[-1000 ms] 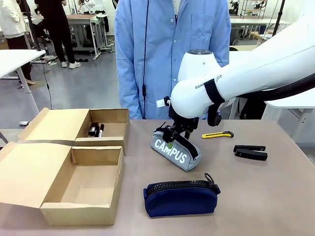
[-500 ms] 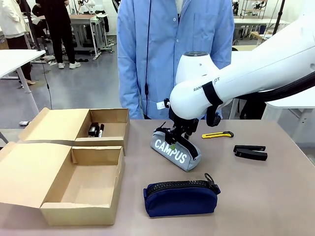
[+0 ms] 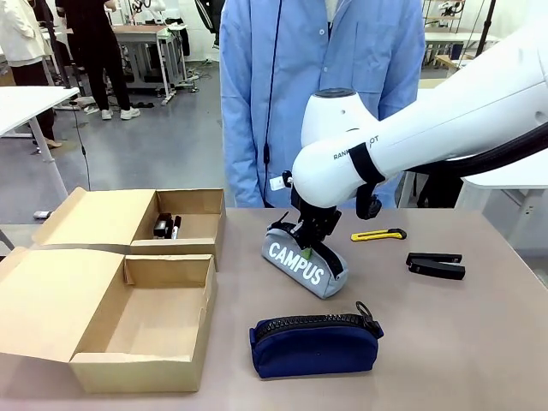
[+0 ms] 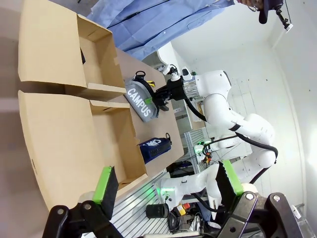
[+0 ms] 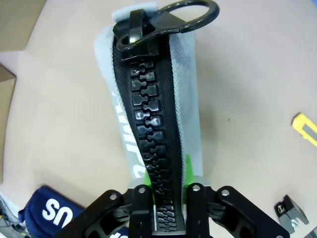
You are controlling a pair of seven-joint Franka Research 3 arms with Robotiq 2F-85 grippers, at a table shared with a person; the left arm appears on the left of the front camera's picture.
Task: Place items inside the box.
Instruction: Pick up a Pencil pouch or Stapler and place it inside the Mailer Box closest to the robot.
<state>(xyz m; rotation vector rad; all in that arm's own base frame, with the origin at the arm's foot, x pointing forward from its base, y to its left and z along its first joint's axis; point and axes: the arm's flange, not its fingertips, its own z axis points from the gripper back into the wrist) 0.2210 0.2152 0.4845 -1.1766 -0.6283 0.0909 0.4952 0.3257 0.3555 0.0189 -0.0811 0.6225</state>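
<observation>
Half hidden under its wrist (image 3: 332, 171), right hand (image 3: 306, 243) clamps grey pouch (image 3: 297, 259); left hand (image 4: 167, 169) gapes.

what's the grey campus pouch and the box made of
grey pouch: looks like woven fabric, matte, with a soft rounded shape. Its chunky black zip looks like moulded plastic, slightly glossy. box: plain brown cardboard, matte, with folded flaps and raw cut edges.

Table (image 3: 479, 342) bearing open cardboard box (image 3: 137, 373) at left, grey CAMPUS pouch (image 3: 296, 263) at centre, navy pouch (image 3: 314, 345) before it, yellow utility knife (image 3: 378, 235) and black stapler (image 3: 436, 265) at right.
</observation>
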